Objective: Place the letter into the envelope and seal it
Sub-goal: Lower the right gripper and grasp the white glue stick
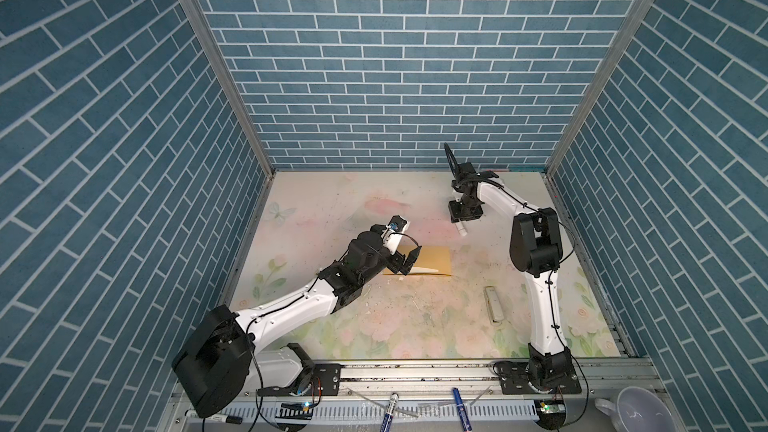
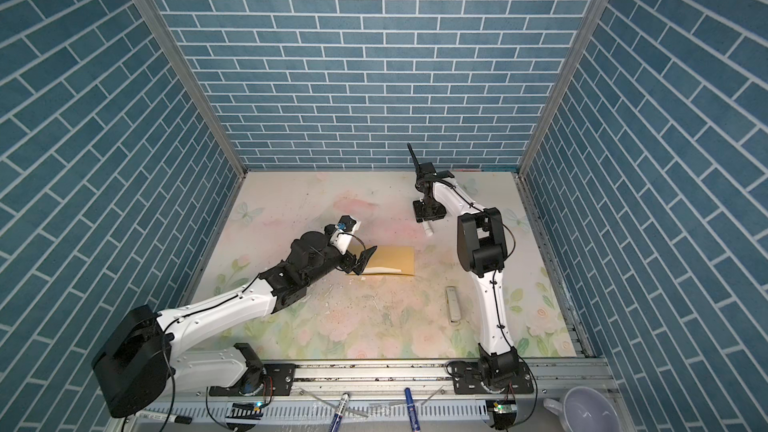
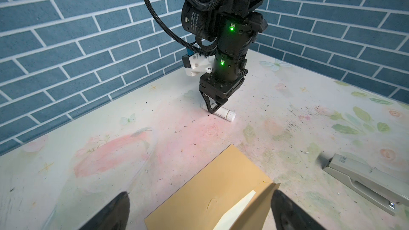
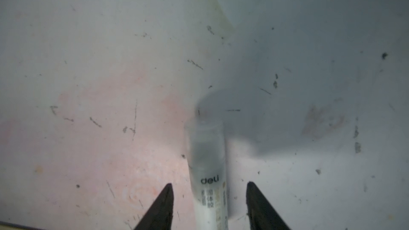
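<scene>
The right claw [image 4: 209,183] hangs low over the tabletop [image 1: 332,209], jaws apart and straddling a white glue stick [image 4: 208,169] that lies on its side. A gap shows on either flank, so nothing is gripped yet. The stick looks light, rigid and smooth, and apt to roll; a pinch square across the barrel, near its middle, seems the safest hold.

Well apart from it, the left claw [image 3: 200,193] stands spread wide and empty over one end of the envelope [image 3: 221,173], which lies flat near the middle of the tabletop. Its flap [image 3: 259,206] is partly folded over, and a pale strip [image 3: 240,205] shows beneath. Whether that strip is the letter or the lining cannot be told. No bordered sheet lies loose anywhere, so the letter is probably already tucked inside.

The envelope looks thin, light and limp. Lying flat, it offers little to pinch — the raised flap edge is the one place to catch, and pressing would suit it better than lifting. A grey stapler [image 3: 365,180] rests nearby.
</scene>
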You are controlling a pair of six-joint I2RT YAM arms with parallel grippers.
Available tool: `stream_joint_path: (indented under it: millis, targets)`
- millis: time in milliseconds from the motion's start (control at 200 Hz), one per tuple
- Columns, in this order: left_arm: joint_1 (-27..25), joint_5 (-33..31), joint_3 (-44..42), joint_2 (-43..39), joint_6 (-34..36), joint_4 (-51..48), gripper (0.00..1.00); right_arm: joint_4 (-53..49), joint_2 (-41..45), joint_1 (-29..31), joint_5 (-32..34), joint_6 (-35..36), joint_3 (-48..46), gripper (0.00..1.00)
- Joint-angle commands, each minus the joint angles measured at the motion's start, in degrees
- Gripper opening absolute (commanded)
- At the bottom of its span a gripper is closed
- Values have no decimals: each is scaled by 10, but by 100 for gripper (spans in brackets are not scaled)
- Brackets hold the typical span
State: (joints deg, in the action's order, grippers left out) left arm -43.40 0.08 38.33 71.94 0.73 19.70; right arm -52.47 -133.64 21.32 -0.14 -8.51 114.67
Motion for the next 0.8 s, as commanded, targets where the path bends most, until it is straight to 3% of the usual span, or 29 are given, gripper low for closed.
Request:
stream_joint_path:
  millis: [0, 285, 795]
  targets:
    - [3, 4, -4, 4, -5, 14, 100, -29, -13, 4, 7, 14, 32, 46]
    - [3, 5, -5, 9, -5, 17, 100, -37, -33, 8, 16, 16, 44, 33]
    - [3, 8, -4, 15, -6, 14, 100, -54, -52, 11, 24, 24, 58, 30]
